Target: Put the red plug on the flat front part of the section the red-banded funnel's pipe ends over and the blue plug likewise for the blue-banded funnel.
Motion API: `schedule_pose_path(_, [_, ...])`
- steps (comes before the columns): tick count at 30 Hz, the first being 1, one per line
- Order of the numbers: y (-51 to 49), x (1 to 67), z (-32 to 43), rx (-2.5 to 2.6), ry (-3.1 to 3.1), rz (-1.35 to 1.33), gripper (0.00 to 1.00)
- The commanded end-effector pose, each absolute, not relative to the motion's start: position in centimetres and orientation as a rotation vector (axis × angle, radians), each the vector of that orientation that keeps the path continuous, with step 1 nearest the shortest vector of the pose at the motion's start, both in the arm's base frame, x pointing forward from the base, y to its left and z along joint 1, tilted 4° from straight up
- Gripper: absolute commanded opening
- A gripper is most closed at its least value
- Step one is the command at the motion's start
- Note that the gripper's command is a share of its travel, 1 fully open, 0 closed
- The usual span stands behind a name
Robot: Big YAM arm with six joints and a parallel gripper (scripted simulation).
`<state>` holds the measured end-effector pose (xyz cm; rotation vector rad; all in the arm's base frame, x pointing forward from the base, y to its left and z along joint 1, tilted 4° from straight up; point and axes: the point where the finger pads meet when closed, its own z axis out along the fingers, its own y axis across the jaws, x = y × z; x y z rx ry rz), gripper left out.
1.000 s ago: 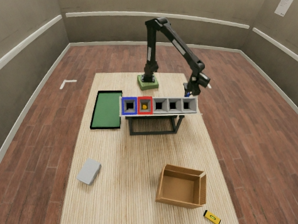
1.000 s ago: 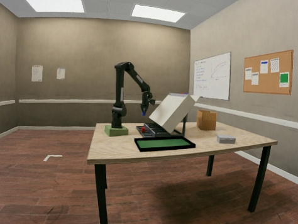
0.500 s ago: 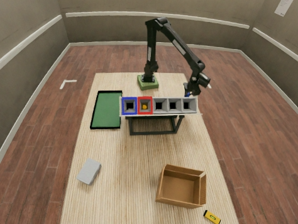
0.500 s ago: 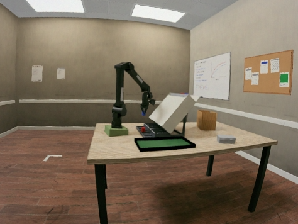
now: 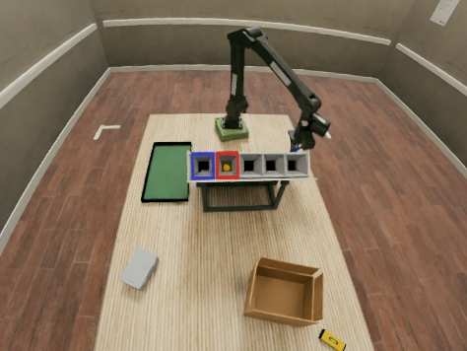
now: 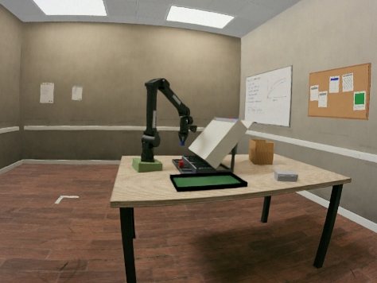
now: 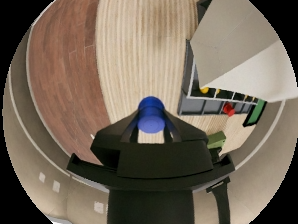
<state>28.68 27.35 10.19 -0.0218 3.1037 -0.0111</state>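
My gripper (image 5: 296, 146) is shut on the blue plug (image 7: 152, 116) and holds it in the air behind the right end of the funnel row. It also shows in the side view (image 6: 181, 141), above the far end of the sectioned tray (image 6: 192, 164). The blue-banded funnel (image 5: 202, 166) is leftmost, and the red-banded funnel (image 5: 227, 166) beside it has a yellow marble (image 5: 226, 168) in its mouth. The red plug (image 6: 180, 163) sits on the front part of the sectioned tray and also shows in the wrist view (image 7: 229, 111). The white cover (image 6: 218, 141) hides the pipes.
A green tray (image 5: 166, 172) lies left of the funnel stand. A grey block (image 5: 139, 268), a cardboard box (image 5: 285, 292) and a yellow level (image 5: 332, 339) lie on the near half of the table. The arm's green base (image 5: 232, 129) stands behind the funnels.
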Motion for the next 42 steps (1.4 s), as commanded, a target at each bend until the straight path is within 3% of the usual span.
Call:
schedule_pose_path(1, [28.6, 29.3, 11.6, -0.013, 3.063, 0.044, 0.00])
schedule_pose_path(32, [29.5, 29.6, 12.4, -0.015, 3.089, 0.009, 0.00])
schedule_pose_path(42, [18.6, 27.8, 11.6, -0.015, 3.093, 0.004, 0.00])
